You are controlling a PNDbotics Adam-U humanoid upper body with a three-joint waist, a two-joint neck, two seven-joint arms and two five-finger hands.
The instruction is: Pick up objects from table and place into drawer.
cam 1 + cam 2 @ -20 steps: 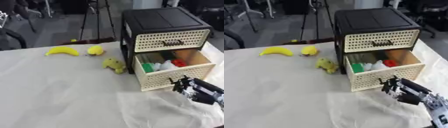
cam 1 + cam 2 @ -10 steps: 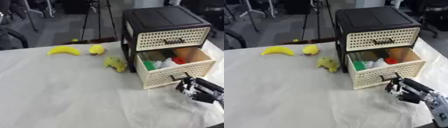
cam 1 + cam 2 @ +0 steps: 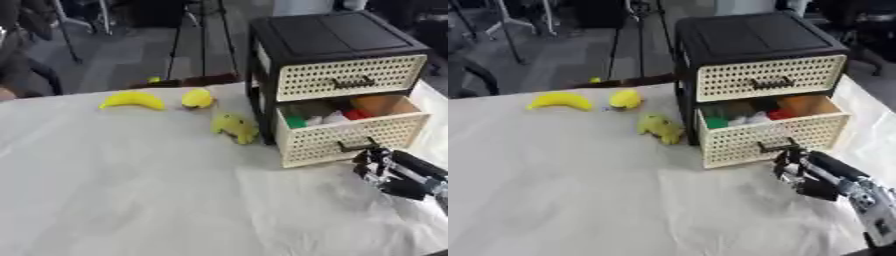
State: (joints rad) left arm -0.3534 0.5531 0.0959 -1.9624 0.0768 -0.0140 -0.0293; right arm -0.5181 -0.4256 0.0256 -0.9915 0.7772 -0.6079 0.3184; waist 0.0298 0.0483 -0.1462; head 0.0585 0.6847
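right hand [image 3: 805, 175]: black, blocky fingers with lighter silver-grey patches between the segments; shows at about 4 o'clock in both eye views
right forearm [image 3: 866, 198]: silver-grey casing behind the black hand, with a small dark round mark on its upper face
finish: matt black on the hand, paler metal sheen on the wrist
left arm: only a bit of the gripper shows, at the top-left edge of the left eye view

Even, soft light; whole pic blurry, faint shadows, bg dim.
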